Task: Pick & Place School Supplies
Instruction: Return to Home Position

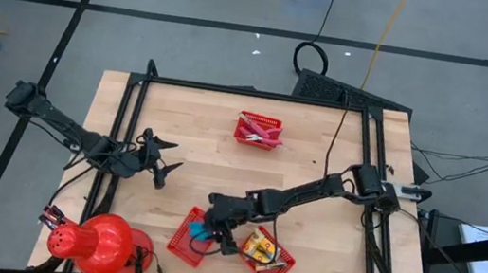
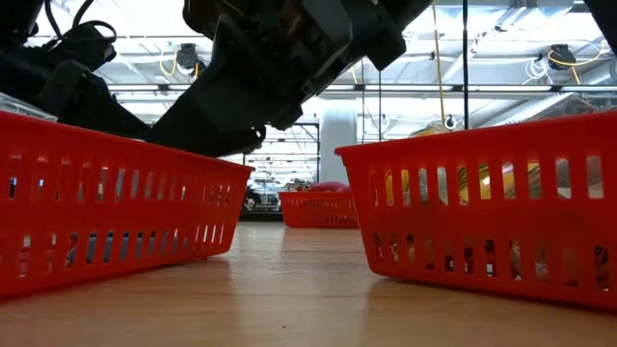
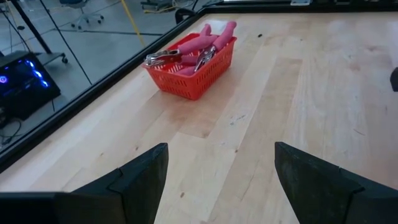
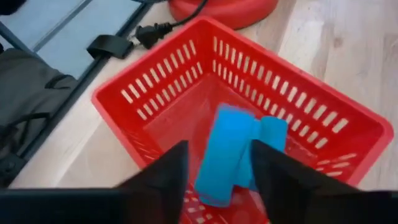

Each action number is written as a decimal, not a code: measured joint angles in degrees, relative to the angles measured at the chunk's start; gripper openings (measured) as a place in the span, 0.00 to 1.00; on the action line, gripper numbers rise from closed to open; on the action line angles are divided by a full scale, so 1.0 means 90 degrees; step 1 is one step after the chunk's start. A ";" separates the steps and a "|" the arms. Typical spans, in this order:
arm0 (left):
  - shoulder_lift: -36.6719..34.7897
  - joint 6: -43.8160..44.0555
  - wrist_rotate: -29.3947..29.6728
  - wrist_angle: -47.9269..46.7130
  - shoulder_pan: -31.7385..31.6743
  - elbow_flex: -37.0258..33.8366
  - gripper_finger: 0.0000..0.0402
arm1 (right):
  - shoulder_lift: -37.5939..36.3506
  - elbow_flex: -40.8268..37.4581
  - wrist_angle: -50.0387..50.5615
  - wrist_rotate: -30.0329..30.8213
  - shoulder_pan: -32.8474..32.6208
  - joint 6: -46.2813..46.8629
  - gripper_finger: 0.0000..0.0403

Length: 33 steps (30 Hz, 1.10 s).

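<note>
Ok so I'm looking down at the bench (image 1: pixel 190 115) rn, and the right pincer (image 1: pixel 216 226) is hanging over the left front basket (image 1: pixel 181 243), the red mesh one by the bench's front edge. Its fingers (image 4: pixel 163 177) are sitting apart w/ nothing clamped between them. Thru the gap the wrist cam is showing me the light-blue erasers (image 4: pixel 235 149) lying on the basket floor. I'm counting at least two, one overlapping the other.

Just beside it, the right front basket (image 1: pixel 276 265) is holding the yellow-orange pieces (image 1: pixel 257 246). From the low cam I'm only getting their colour thru the slots, and the dark arm (image 2: pixel 270 67) is filling the top of that view above both baskets.

Well apart from those, the back basket (image 3: pixel 186 81) is sitting toward the far side of the bench w/ the pink-handled scissors (image 3: pixel 186 53) piled inside, handles poking over the rim.

The left pincer (image 1: pixel 162 159) is waiting over bare wood on the bench's left side, fingers (image 3: pixel 140 180) spread wide, holding nothing, pointing roughly toward that back basket.

The big red dome (image 1: pixel 95 242) is sitting at the front left corner, near the left front basket but not touching afaict.
</note>
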<state>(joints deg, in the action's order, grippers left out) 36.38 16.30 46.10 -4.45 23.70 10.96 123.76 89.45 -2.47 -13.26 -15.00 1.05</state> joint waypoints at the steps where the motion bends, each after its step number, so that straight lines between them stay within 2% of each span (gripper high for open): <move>1: 0.0000 0.0018 0.0000 -0.0005 0.0000 0.0000 0.73 | 0.0000 0.0000 0.0022 0.0016 0.0005 0.0001 0.42; 4: 0.0000 0.0024 0.0001 -0.0005 0.0000 0.0000 0.73 | 0.0000 -0.0002 0.0032 0.0309 0.0001 -0.0011 0.56; 8: 0.0000 0.0024 -0.0001 -0.0009 0.0000 0.0000 0.73 | 0.0000 -0.0003 0.0008 0.0346 0.0005 -0.0113 0.64; 13: -0.0002 0.0010 0.0024 0.0029 0.0036 0.0000 0.73 | -0.0249 -0.0015 -0.0107 0.0320 -0.0006 -0.0562 0.65; 18: -0.0010 -0.0087 0.0227 0.0095 0.0147 0.0000 0.73 | -0.0887 -0.0012 -0.0247 0.0323 0.0014 -0.0361 0.63; 20: -0.0010 -0.0234 0.0216 0.0209 0.0225 0.0000 0.73 | -0.1216 -0.0012 -0.0056 0.0302 0.0052 -0.0289 0.62; 24: -0.0007 -0.0255 0.0215 0.0180 0.0303 0.0000 0.73 | -0.1975 -0.0188 0.0837 0.0394 0.0081 -0.0991 0.63; 26: -0.0002 -0.0348 0.0211 0.0159 0.0306 0.0000 0.73 | -0.2333 -0.0448 0.0912 0.0590 0.0069 -0.1041 0.63; 27: 0.0000 -0.0256 0.0148 0.0120 0.0304 0.0000 0.73 | -0.2526 -0.0654 0.0750 0.0706 0.0050 -0.0969 0.63; 29: -0.0002 0.0152 -0.0372 0.0124 0.0304 0.0000 0.73 | -0.3002 -0.1242 0.0140 0.0825 0.0046 -0.0895 0.63; 33: -0.0008 -0.1037 -0.1880 0.0476 0.0585 0.0000 0.73 | -0.4233 -0.3107 -0.1755 0.0810 0.0056 -0.0910 0.63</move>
<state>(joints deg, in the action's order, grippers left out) 36.31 6.96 29.17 -0.16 28.97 10.96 85.67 61.49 -18.26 -5.97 -14.50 -7.14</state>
